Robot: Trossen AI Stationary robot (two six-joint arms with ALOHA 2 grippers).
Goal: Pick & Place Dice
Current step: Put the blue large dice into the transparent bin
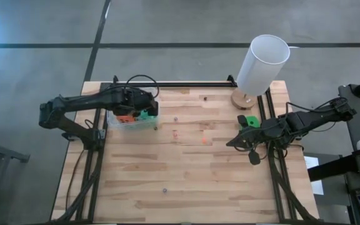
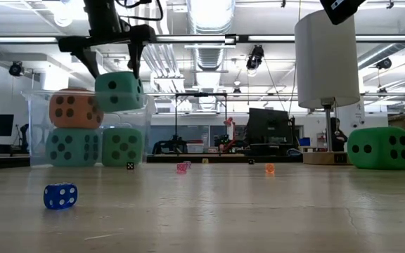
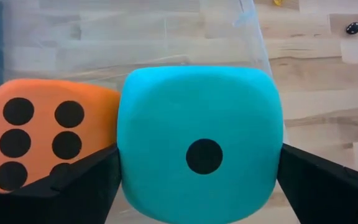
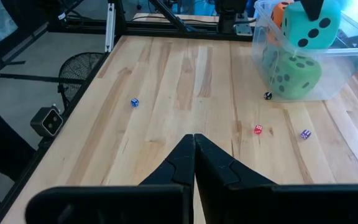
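Left tool (image 2: pixel 111 65): fingers wide, flanking teal die (image 2: pixel 119 91) above tub (image 2: pixel 37 126), seemingly for dropping in.
Right tool (image 4: pixel 194 155): pressed together, idle near green die (image 1: pixel 250 120) on desk (image 1: pixel 186 175).

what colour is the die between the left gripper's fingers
Teal die, one black pip facing the camera; left wrist view shows it best.

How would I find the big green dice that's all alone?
Start at the tall white cylinder on the table's far right corner. Just in front of its wooden base sits the green die, outside the clear tub; the right gripper waits nearby.
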